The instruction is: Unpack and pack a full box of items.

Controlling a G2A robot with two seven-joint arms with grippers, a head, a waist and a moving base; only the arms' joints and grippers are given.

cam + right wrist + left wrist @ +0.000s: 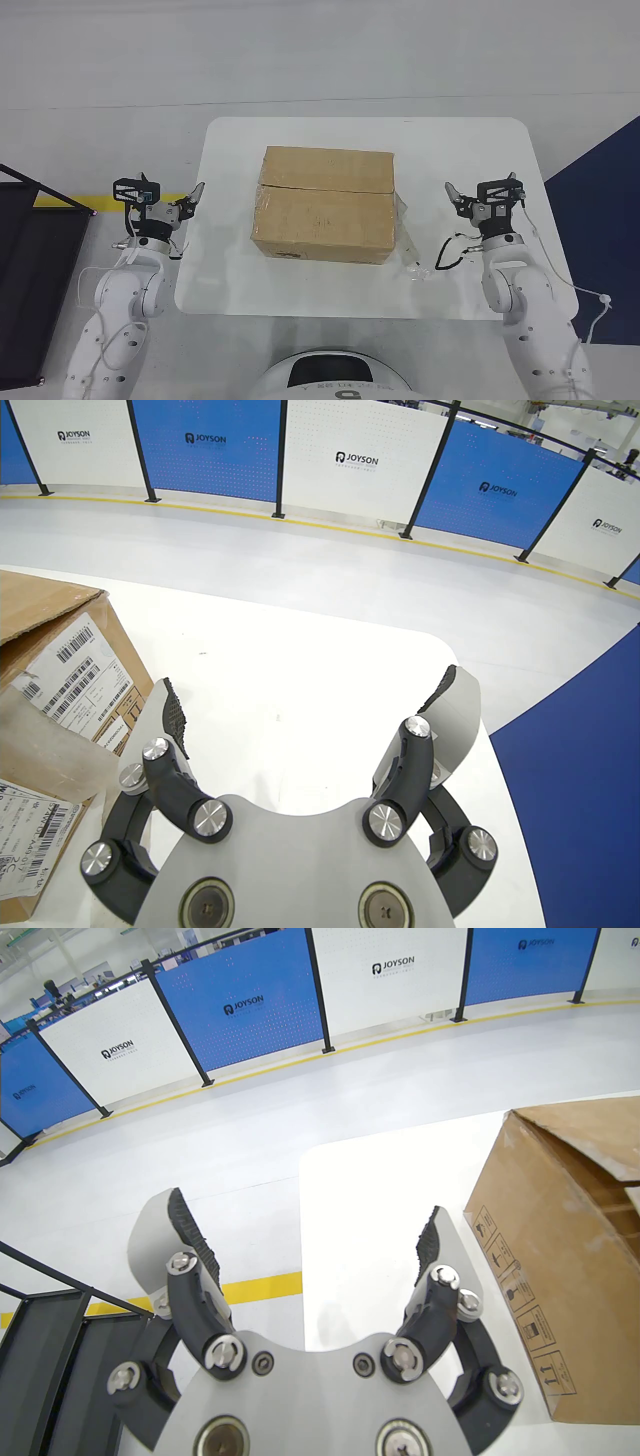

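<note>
A brown cardboard box [325, 204] stands in the middle of the white table [450, 150], its top flaps folded down with a seam across. My left gripper [166, 189] hovers at the table's left edge, open, nothing between its fingers. In the left wrist view the gripper [305, 1215] faces past the box's end wall [530, 1248], which carries printed handling symbols. My right gripper [482, 186] stands open over the table to the right of the box. The right wrist view has the gripper [312, 692] beside the box's labelled end [65, 700].
A loose strip of clear tape [412, 262] lies on the table by the box's near right corner. A dark rack [30, 270] stands off the table's left side. Blue and white fence panels [240, 1013] ring the floor beyond.
</note>
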